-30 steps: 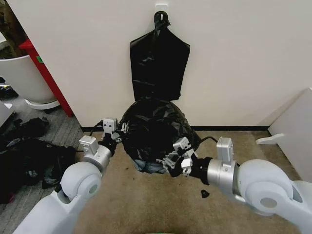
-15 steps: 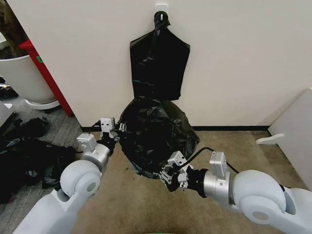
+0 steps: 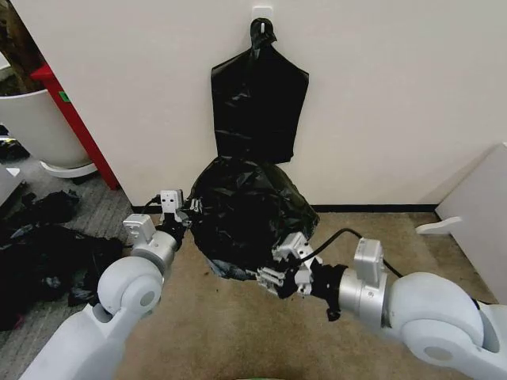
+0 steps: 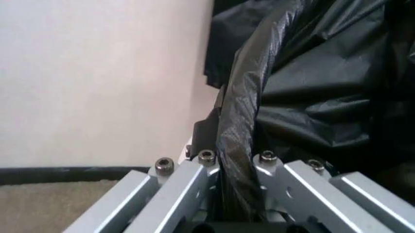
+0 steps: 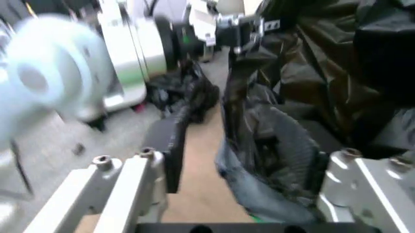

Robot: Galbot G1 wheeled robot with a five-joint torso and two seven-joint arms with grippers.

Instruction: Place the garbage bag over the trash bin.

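1. Draping the floor mound below the wall-hung black bag [image 3: 257, 103], the garbage bag [image 3: 249, 214] is seen.
2. Its left edge is pinched by the left gripper [image 3: 188, 212].
3. Its lower front hem is straddled by the right gripper [image 3: 279, 269], jaws parted.

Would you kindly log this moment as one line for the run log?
left tool: shut on garbage bag | right tool: open at bag's lower edge | bag draped over trash bin, floor by wall

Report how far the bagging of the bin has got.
Done: the garbage bag is draped over the trash bin, covering its top and sides. In hand: the left gripper pinches the bag's edge; the right gripper is open at the bag's lower front. Left: pulling the hem down.
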